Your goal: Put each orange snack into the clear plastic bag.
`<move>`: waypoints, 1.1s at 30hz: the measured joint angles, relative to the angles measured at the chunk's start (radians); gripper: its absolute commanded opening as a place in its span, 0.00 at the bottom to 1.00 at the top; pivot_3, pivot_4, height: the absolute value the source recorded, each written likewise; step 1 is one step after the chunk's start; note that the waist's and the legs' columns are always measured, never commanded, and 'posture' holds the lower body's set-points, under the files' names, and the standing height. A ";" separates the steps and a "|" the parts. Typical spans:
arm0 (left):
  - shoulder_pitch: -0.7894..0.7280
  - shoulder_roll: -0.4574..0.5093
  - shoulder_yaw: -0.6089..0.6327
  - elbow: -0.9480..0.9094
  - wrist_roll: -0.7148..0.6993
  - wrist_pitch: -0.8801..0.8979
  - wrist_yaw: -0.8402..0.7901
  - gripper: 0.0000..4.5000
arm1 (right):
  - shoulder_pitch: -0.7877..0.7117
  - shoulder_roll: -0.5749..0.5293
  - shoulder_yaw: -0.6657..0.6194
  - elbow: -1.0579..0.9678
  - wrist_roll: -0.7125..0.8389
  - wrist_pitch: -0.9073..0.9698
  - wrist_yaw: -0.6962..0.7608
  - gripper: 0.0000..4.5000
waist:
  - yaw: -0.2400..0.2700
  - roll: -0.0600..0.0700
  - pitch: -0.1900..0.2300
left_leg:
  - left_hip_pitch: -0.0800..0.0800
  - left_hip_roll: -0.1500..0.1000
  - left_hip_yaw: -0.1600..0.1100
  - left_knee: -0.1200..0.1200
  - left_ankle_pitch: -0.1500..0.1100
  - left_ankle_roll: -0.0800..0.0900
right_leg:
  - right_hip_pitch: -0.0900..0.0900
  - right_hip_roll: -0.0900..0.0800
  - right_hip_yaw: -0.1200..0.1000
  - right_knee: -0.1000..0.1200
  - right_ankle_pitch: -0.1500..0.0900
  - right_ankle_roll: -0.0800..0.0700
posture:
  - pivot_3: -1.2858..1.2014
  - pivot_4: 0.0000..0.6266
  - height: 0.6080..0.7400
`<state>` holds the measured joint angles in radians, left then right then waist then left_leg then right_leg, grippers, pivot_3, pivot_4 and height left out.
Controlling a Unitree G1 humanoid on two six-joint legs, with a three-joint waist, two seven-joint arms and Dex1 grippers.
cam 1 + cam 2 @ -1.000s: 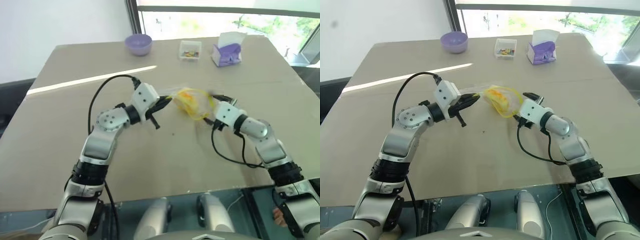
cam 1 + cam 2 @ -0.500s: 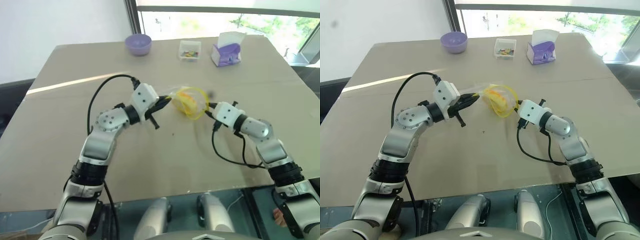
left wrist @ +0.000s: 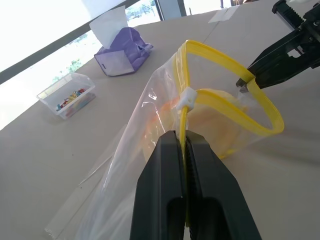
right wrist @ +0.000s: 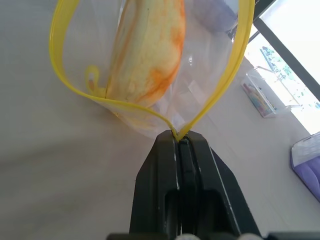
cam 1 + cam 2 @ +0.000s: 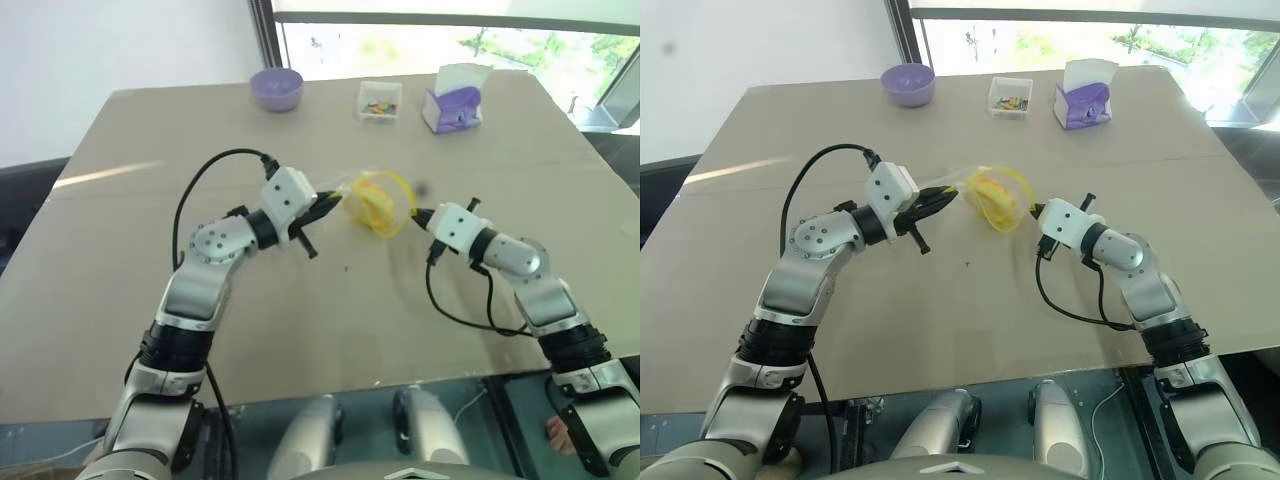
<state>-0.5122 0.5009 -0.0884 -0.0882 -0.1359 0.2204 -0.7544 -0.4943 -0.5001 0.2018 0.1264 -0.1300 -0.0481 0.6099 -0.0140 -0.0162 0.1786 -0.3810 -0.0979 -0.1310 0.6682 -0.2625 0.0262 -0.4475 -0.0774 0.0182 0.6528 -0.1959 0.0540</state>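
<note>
Held above the table's (image 5: 150, 330) middle: clear plastic bag (image 3: 150, 130), long axis running left gripper (image 3: 186, 145) to right gripper (image 4: 181, 140), both clamped on its yellow seal strip (image 4: 220, 85), mouth facing the right edge, orange snack (image 4: 150, 55) inside.

Orange-yellow snack (image 4: 150, 55) in clear bag (image 3: 150, 145) with yellow seal strip; black hands.
</note>
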 measured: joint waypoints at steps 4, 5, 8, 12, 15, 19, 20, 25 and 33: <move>-0.001 -0.003 0.000 0.002 0.012 -0.019 0.013 0.00 | -0.004 -0.014 -0.022 0.012 -0.008 0.000 -0.019 0.02 | 0.001 0.000 0.000 | 0.000 0.000 0.000 0.000 0.000 0.000 | 0.000 0.000 0.000 0.000 0.000 0.000 | 0.52 0.24 1.00; -0.006 -0.009 0.000 0.010 0.018 -0.031 0.022 0.00 | -0.017 -0.023 -0.025 0.030 -0.017 -0.001 -0.033 0.02 | 0.001 0.000 0.000 | 0.000 0.000 0.000 0.000 0.000 0.000 | 0.000 0.000 0.000 0.000 0.000 0.000 | 0.52 0.24 1.00; -0.072 -0.033 0.002 0.066 0.026 -0.054 0.054 0.00 | -0.091 -0.066 -0.051 0.086 -0.041 -0.011 -0.066 0.02 | 0.002 0.000 0.000 | 0.000 0.000 0.000 0.000 0.000 0.000 | 0.000 0.000 0.000 0.000 0.001 0.001 | 0.52 0.24 1.00; -0.189 -0.062 0.040 0.126 -0.016 -0.044 0.075 0.00 | -0.213 -0.135 -0.098 0.090 -0.040 -0.057 -0.070 0.02 | -0.002 0.000 0.000 | 0.000 0.000 0.001 0.000 0.000 0.000 | 0.000 0.000 0.000 0.000 0.001 0.001 | 0.52 0.24 1.00; -0.222 -0.069 0.074 0.140 -0.057 -0.010 0.081 0.00 | -0.242 -0.176 -0.112 0.091 -0.038 -0.066 -0.054 0.02 | -0.002 0.000 0.000 | -0.001 0.000 0.001 0.000 0.000 0.001 | 0.000 0.000 0.000 -0.002 0.001 0.001 | 0.52 0.24 1.00; -0.211 -0.060 0.091 0.143 -0.097 0.038 0.053 0.00 | -0.196 -0.250 -0.119 0.042 0.044 -0.008 0.120 0.02 | 0.001 0.000 0.000 | -0.002 0.000 0.000 0.000 -0.001 0.002 | 0.000 0.000 -0.001 -0.005 0.001 0.002 | 0.52 0.24 1.00; -0.207 -0.059 0.090 0.144 -0.097 0.039 0.051 0.00 | -0.191 -0.249 -0.116 0.038 0.050 -0.004 0.134 0.02 | 0.001 0.000 0.000 | -0.002 0.000 0.000 0.000 -0.001 0.002 | 0.000 0.000 -0.001 -0.006 0.002 0.002 | 0.52 0.24 1.00; -0.208 -0.076 0.084 0.131 -0.140 0.088 0.020 0.00 | -0.196 -0.242 -0.104 0.025 0.071 0.025 0.180 0.02 | -0.001 0.000 0.001 | -0.003 0.000 0.002 0.000 -0.001 0.002 | 0.000 0.000 0.002 -0.007 0.004 0.004 | 0.52 0.24 1.00; -0.195 -0.079 0.080 0.083 -0.166 0.129 0.021 0.00 | -0.099 -0.190 -0.129 -0.183 0.253 0.259 0.252 0.34 | 0.001 0.000 0.000 | -0.003 0.000 0.001 0.000 -0.001 0.002 | 0.000 0.000 0.001 -0.007 0.004 0.004 | 0.52 0.24 1.00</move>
<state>-0.7070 0.4215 -0.0080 -0.0055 -0.3021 0.3498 -0.7332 -0.5931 -0.6899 0.0725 -0.0563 0.1229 0.2112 0.8620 -0.0127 -0.0163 0.1791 -0.3840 -0.0977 -0.1300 0.6685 -0.2636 0.0283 -0.4476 -0.0777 0.0196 0.6456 -0.1914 0.0577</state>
